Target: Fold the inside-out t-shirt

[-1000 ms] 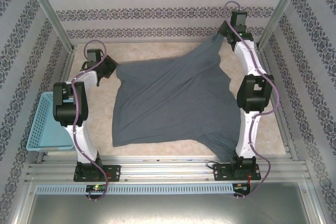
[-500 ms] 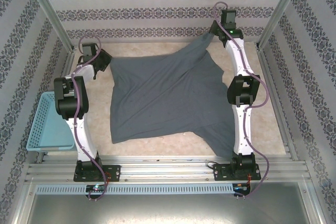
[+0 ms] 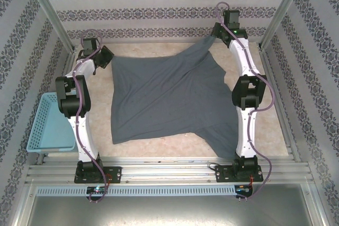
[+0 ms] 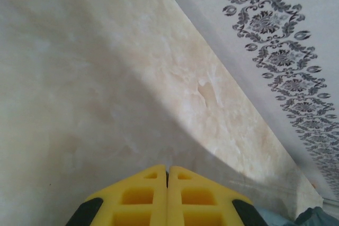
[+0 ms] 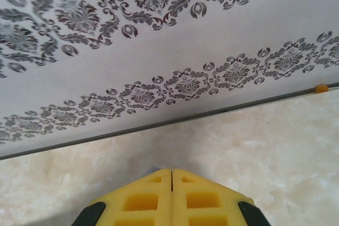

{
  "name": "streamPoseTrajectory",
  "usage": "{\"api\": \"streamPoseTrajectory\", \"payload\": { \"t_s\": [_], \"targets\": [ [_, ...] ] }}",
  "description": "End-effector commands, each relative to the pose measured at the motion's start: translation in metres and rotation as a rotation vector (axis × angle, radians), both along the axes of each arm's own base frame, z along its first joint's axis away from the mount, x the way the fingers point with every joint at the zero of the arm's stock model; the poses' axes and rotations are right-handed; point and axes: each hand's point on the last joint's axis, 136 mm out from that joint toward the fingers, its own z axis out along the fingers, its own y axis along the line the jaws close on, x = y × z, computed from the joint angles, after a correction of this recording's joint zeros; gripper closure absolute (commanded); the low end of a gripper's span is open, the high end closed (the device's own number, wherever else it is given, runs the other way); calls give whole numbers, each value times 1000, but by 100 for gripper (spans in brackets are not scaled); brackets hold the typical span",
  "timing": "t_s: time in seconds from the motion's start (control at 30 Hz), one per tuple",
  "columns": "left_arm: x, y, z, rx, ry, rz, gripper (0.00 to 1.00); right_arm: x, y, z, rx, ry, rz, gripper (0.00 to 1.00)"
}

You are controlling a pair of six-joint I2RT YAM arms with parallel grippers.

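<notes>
Grey t-shirt (image 3: pixel 169 99) spreads across the table (image 3: pixel 159 51); my left claw (image 3: pixel 109 61) pinches its ten-o'clock corner, my right claw (image 3: pixel 213 31) its one-o'clock corner, both clamped tight.

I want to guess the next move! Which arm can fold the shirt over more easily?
Probably the right arm: its jaws seem to hold a shirt corner up off the table. The left arm holds its corner low.

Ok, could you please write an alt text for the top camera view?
A dark grey t-shirt lies spread on a pale table, its two far corners pinched by the robot's left claw and right claw. A light-blue basket sits beside the table's left edge.
</notes>
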Motion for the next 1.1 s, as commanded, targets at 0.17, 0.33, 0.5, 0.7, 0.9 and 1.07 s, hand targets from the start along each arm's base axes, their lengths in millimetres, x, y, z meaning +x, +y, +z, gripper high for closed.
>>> {"api": "streamPoseTrajectory", "payload": {
  "t_s": [0.17, 0.33, 0.5, 0.7, 0.9, 1.07],
  "targets": [
    [-7, 27, 25, 23, -32, 9, 100, -16, -3, 56, -7, -135, 10, 100],
    [1, 33, 35, 33, -70, 6, 100, -4, -11, 64, -13, -150, -18, 100],
    [8, 30, 44, 30, -102, -24, 100, 5, -19, 76, -18, -176, -54, 100],
    [5, 29, 36, 43, -76, -35, 100, 5, -12, 65, -8, -156, -34, 100],
    [-4, 25, 4, -6, 4, -32, 100, 4, -3, 38, 23, -102, 0, 100],
    [-4, 22, -9, -41, 54, -36, 100, 7, 10, 16, 82, -32, 63, 100]
  ]
}}
